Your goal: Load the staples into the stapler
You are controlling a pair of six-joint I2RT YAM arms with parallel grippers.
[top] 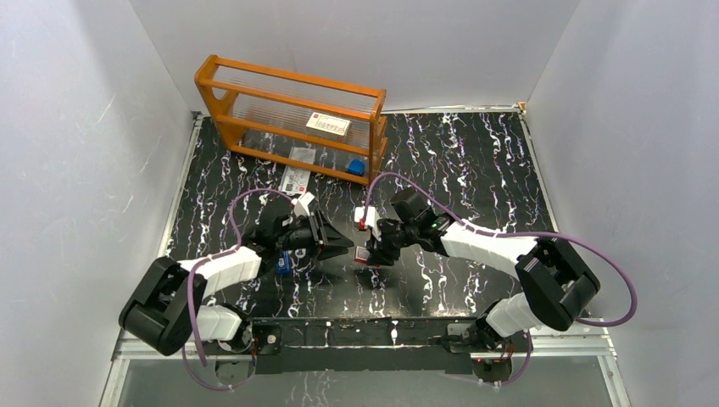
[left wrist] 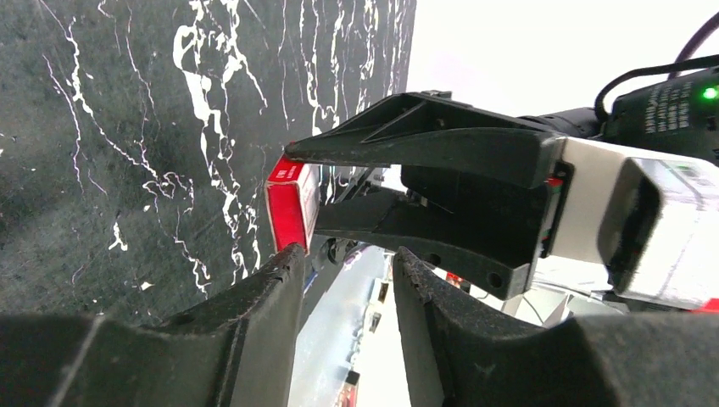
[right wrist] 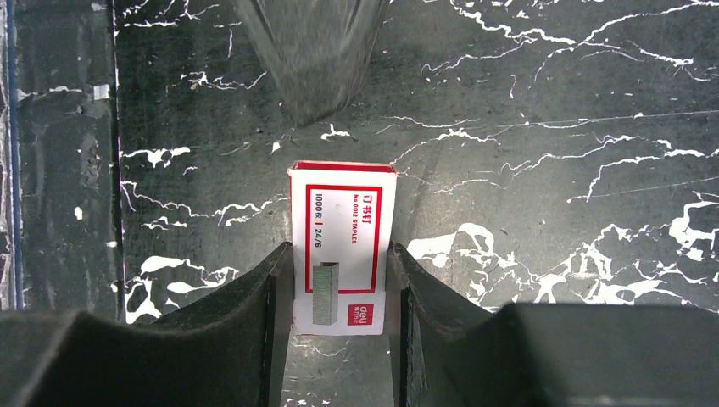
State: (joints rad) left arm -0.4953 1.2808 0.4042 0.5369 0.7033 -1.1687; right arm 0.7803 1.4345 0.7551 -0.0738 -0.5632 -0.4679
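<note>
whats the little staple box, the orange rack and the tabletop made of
staple box: thin cardboard, matte red-and-white print, folded edges. orange rack: looks like varnished wood with a slight sheen; its clear panels may be acrylic or glass. tabletop: black with white marble veining, possibly printed laminate rather than stone.

You see a table (top: 483,161) of black marble pattern with white veins, closed by plain white walls (top: 76,127) on three sides. An orange wooden rack (top: 280,124) stands at its far left, near the back wall. The light is even.
</note>
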